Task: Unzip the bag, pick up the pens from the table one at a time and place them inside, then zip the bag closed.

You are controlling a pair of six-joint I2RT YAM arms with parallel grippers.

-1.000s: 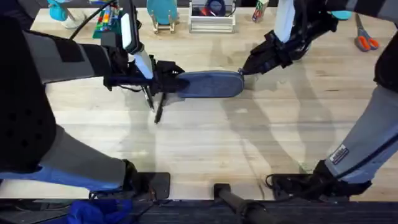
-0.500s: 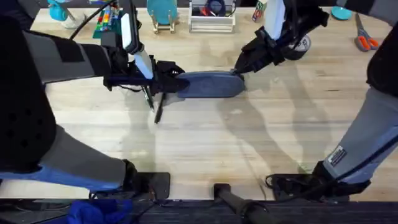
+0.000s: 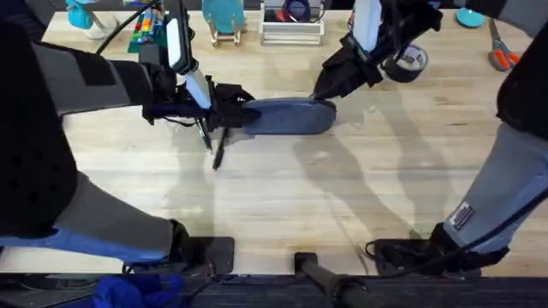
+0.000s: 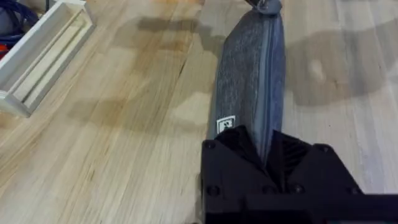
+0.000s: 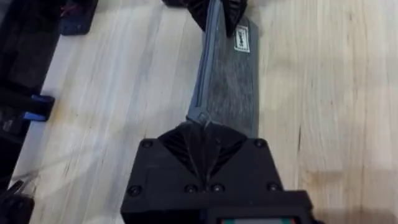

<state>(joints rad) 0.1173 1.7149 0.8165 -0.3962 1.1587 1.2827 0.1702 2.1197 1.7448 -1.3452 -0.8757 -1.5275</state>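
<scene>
both arms wear grey shells with black joints and white wrist sections; the left gripper and right gripper are black, ribbed, with small screws.

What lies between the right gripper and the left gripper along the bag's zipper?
Nothing visible does. The right gripper sits at one end of the bag, the left gripper clamps the other, and the zipper seam between runs bare.

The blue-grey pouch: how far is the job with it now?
Nothing looks finished yet. In hand: the left gripper clamps one end of the blue-grey fabric pouch, and the right gripper is shut at its other end, by the zipper pull; the zipper looks closed along its length. Left: opening it, putting in the slim dark pens that lie on the light wooden table, zipping up.
</scene>
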